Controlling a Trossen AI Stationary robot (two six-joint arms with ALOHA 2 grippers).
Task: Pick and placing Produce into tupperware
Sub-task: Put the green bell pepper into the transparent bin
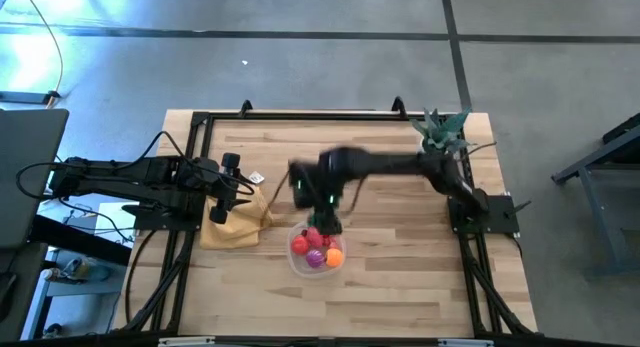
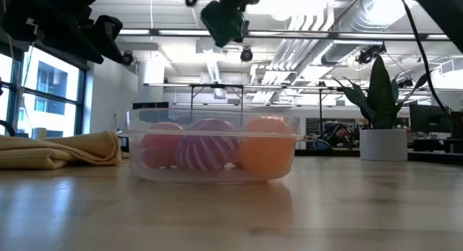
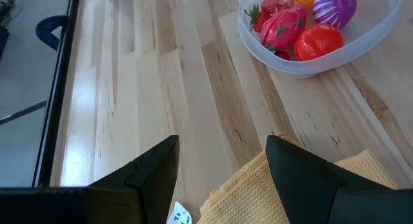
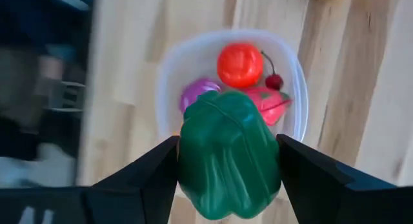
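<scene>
High view: light wooden worktop w/ black frame; clear shallow plastic tupperware at approx 6 o'clock from centre, holding red, magenta and orange toy produce. Right pincer sits at the tub's 12 o'clock rim; left pincer is at its 10 o'clock, over a mustard-yellow folded cloth. Spiky green plant in white pot at 2 o'clock. Low view: green toy bell pepper hangs above the tub, not touching it; purple striped ball sits betw. a red-pink piece and an orange ball. Left wrist view: left pincer fingers spread apart, nothing betw. them, cloth just below. Right wrist view: right pincer fingers clamp the pepper from both sides, directly over the tub; red tomato inside.
</scene>
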